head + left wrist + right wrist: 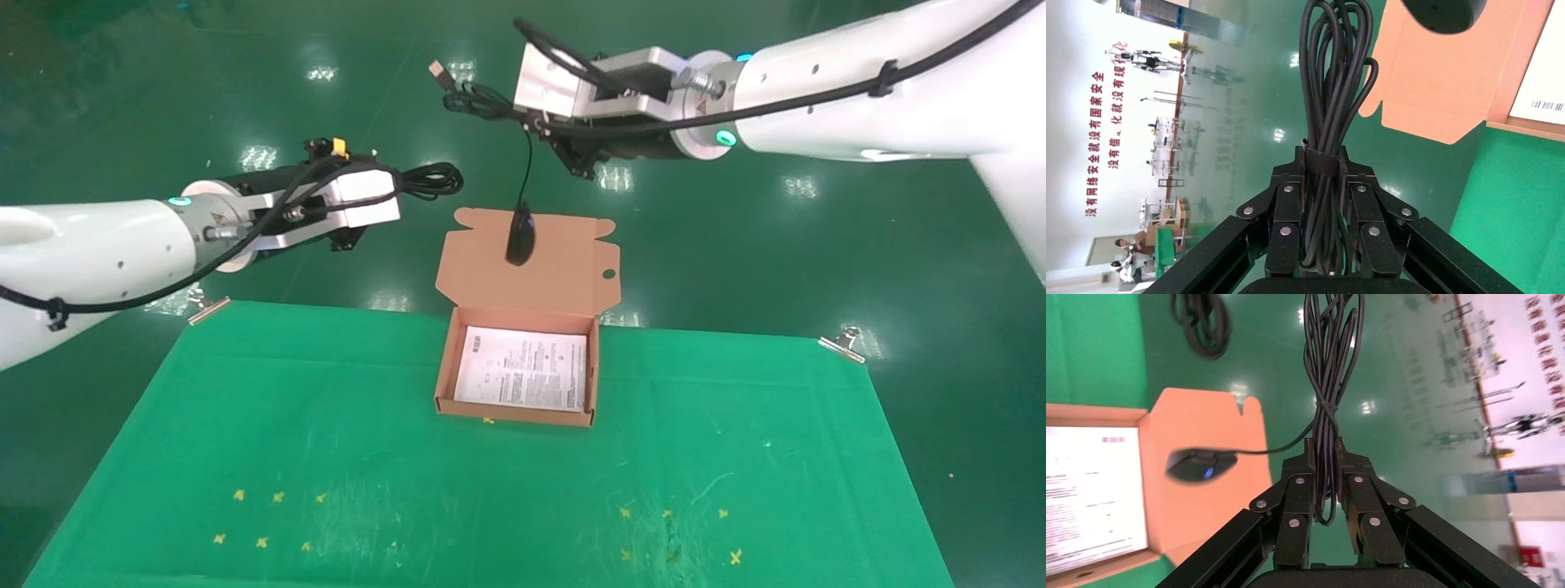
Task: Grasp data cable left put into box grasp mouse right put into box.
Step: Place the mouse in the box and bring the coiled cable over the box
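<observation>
The left gripper (1324, 168) is raised above the floor, up and to the left of the box (523, 359), beyond the far edge of the surface (245, 425). Its fingers (1288, 208) are clamped on the data cable (429, 180), a bundle of black loops bound by a dark strap, whose free loops stick out past the gripper toward the box's open flap lid (531, 265).

The box sits on the green surface near its far edge, in the middle. It is open, its lid standing up at the back with a round hole near one corner, and a white printed sheet (523, 369) lies flat in its bottom.

The mouse (520, 237) hangs in the air in front of the lid, above the back of the box, dangling from its thin cord (527, 167). A blue light shows on it in the right wrist view.

The right gripper (1324, 453) is held high, above and slightly right of the box. Its fingers (1297, 496) are closed on the coiled bundle of the mouse cord, with the USB plug (439, 72) jutting out on the far side.
</observation>
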Available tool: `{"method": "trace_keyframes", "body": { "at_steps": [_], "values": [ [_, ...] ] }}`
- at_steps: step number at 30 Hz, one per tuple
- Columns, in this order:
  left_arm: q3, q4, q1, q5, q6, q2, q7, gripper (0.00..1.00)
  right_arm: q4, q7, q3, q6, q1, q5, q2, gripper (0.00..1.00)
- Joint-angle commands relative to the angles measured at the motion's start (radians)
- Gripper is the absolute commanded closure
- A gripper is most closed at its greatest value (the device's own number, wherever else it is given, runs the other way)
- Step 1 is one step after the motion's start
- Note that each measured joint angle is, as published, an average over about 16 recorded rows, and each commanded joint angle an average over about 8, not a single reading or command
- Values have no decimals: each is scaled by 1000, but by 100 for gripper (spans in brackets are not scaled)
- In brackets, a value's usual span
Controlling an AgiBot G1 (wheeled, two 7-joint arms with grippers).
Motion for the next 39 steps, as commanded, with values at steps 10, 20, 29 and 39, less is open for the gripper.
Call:
{"method": "trace_keyframes", "body": {
  "at_steps": [10, 20, 29, 39],
  "values": [
    [1, 24, 7, 18, -4, -5, -2, 100, -62, -25, -7, 8, -11, 12, -38, 100],
    [1, 78, 27, 109, 24, -28, -50, 100, -121, -51, -23, -2, -51, 27, -69, 100],
    [-2, 88, 30, 191, 52, -26, -107, 100, -169, -78, -55, 22, -84, 63, -108, 100],
    [-5, 74, 36, 210, 60, -26, -125, 100, -182, -74, -139, 66, -112, 153, -118, 100]
  ]
}}
